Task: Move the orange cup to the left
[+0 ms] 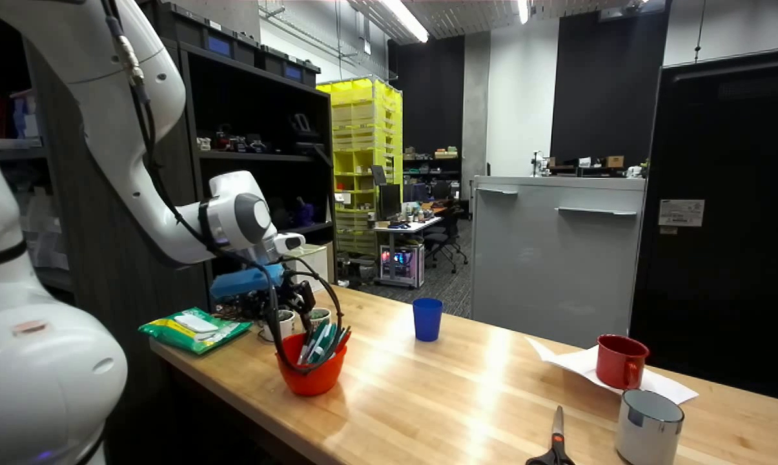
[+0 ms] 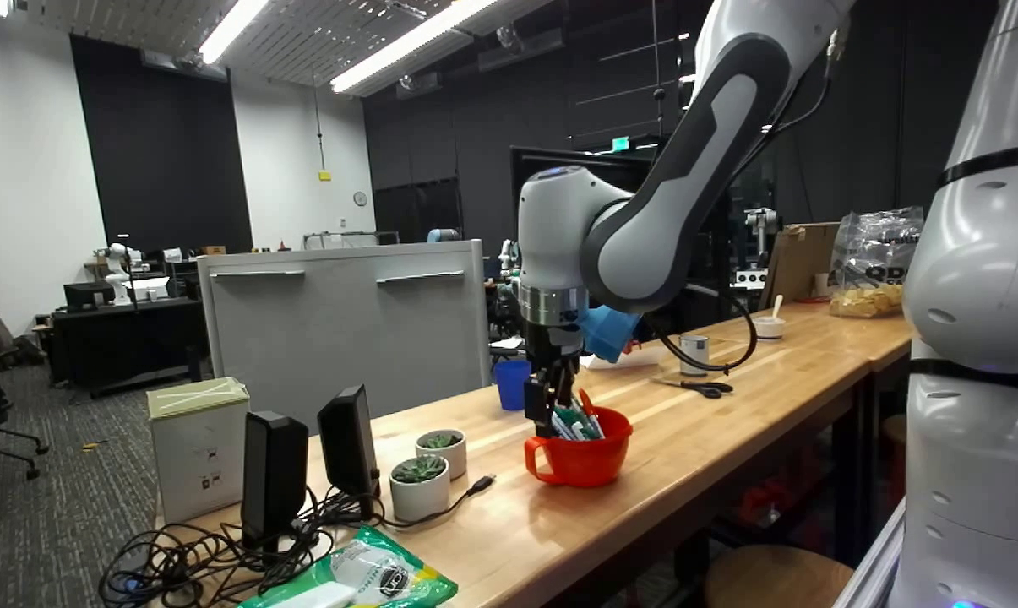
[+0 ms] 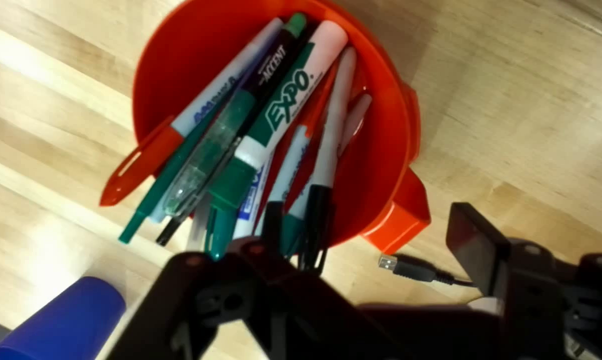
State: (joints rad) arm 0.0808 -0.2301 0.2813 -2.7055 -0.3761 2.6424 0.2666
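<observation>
Orange cup (image 2: 591,458), crowded with pens (image 3: 287,105), stands on the wooden table (image 1: 414,416), apart from the blue cup (image 1: 427,321). Above the orange cup's handle (image 3: 400,217) hangs the gripper (image 3: 371,225), fingers (image 3: 475,245) wide apart and gripping nothing (whether one brushes the pens, I cannot tell).

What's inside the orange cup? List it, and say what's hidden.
The orange cup holds pens and markers, among them a green EXPO marker and an orange-capped pen. They cover the bottom beneath them, so anything lying lower cannot be seen.
</observation>
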